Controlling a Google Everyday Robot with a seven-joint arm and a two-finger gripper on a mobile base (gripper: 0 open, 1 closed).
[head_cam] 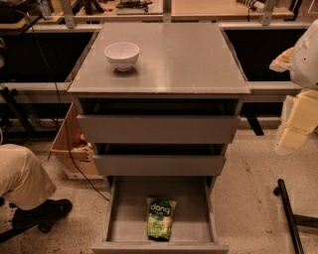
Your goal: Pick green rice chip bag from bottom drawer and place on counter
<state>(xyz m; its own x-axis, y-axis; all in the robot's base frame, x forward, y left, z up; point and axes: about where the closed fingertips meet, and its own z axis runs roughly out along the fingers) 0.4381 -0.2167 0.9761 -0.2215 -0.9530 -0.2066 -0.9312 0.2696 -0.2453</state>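
The green rice chip bag (pixel 161 224) lies flat in the open bottom drawer (pixel 126 218), near its front and a little right of the middle, logo up. The two higher grey drawers are pulled out slightly. The counter (pixel 184 59) is the grey metal top of the cabinet. My gripper (pixel 294 135) hangs at the right edge of the view, beside the cabinet above the height of the counter. It is well above and to the right of the bag and holds nothing that I can see.
A white bowl (pixel 121 55) stands on the counter's left rear part. A cardboard box (pixel 69 149) sits on the floor left of the cabinet. A person's leg and black shoe (pixel 42 211) are at lower left. A black stand leg (pixel 290 218) lies at lower right. A tan workbench (pixel 198 9) runs behind.
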